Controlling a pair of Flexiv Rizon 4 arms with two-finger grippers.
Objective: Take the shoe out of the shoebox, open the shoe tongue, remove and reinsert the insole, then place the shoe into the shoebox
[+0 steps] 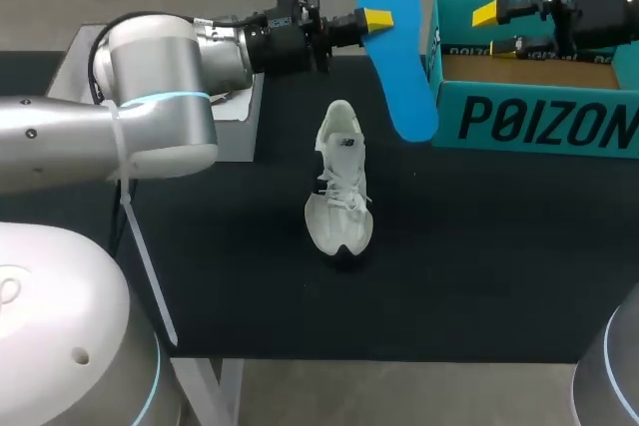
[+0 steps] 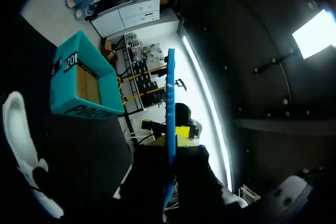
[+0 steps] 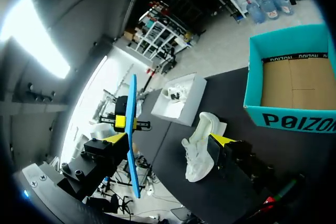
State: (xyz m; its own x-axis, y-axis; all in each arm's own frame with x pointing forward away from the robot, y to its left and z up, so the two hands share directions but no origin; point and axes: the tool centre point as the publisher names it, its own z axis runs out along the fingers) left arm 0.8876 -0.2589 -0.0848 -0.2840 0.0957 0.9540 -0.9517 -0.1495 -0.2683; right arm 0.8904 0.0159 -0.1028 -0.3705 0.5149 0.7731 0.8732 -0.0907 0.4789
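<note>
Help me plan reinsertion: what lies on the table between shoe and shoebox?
Head view: only bare table between shoe and shoebox; the left jaws hold the insole aloft.

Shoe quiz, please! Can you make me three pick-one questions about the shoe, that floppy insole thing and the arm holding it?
1. Where is the shoe?
A. On the table, outside the shoebox
B. Inside the shoebox
C. On the floor

2. What colour is the insole?
A. Red
B. Blue
C. Green

3. What is the left gripper doing?
A. It is open and empty
B. It is shut on the shoe
C. It is shut on the insole

Answers:
1 A, because the shoe lies on the black table and the shoebox has nothing inside.
2 B, because the insole is bright blue all over.
3 C, because the left gripper's yellow tips pinch the insole from both sides and hold it up above the table.
</note>
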